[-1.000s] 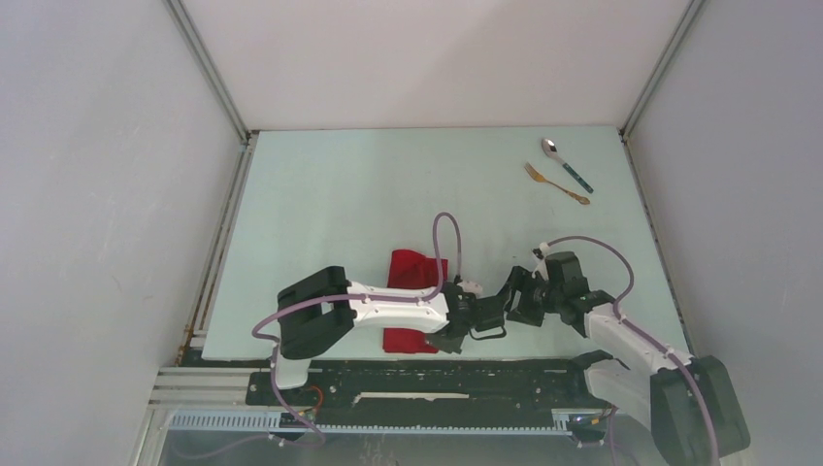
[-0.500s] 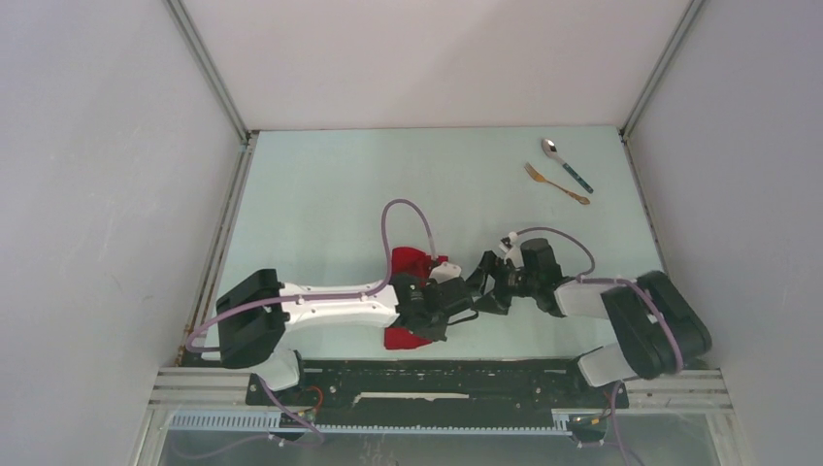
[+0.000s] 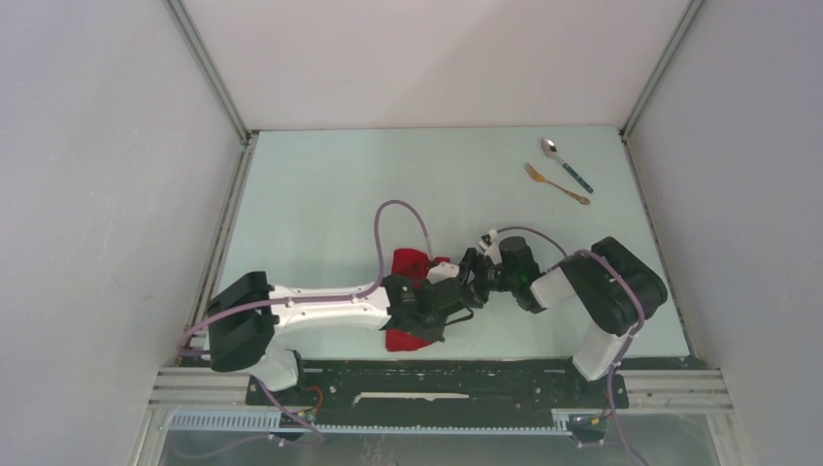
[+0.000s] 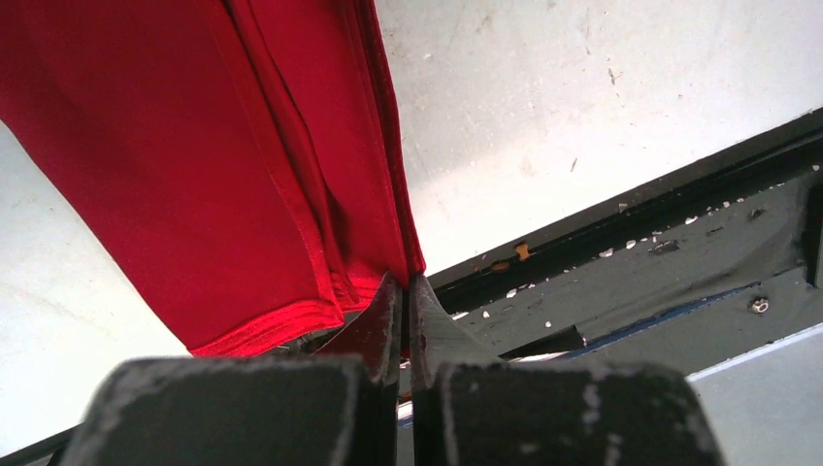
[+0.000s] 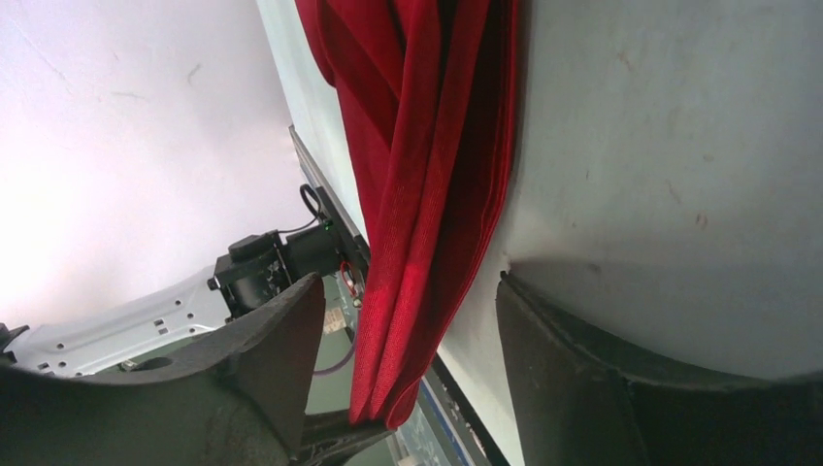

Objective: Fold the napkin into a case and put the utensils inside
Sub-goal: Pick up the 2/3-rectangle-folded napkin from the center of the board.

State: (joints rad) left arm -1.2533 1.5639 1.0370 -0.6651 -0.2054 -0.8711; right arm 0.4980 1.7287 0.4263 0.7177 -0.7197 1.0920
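Napkin: the bright red, slightly shiny cloth napkin (image 3: 409, 262) is gathered into a long, loosely layered band. It is not yet a tidy case.
Landmark: the black metal rail (image 3: 437, 372) along the near edge of the pale green table (image 3: 330, 194).
Napkin's place: just beyond the rail, with its near end reaching the rail's edge and lifted a little.
Left gripper (image 4: 405, 313): jaws pressed together on the stitched corner of the napkin's near end, directly above the rail.
Right gripper (image 5: 408, 301): jaws spread wide and gripping nothing. The hanging folded end of the napkin lies between them, a little farther from the rail than the left gripper.
Utensils: a silver spoon with a dark teal handle (image 3: 569, 165) and a slim gold-bronze fork (image 3: 556, 183) lie side by side, well apart from the rail and untouched.
Handling: the cloth looks light, limp and rather slick. Its layers will probably slide and sag unless both ends are held.
Where to hold: pinch through all the layers at the hemmed edge or a corner, where the stitching gives some grip. Avoid the middle, where a single ply would likely pull free.
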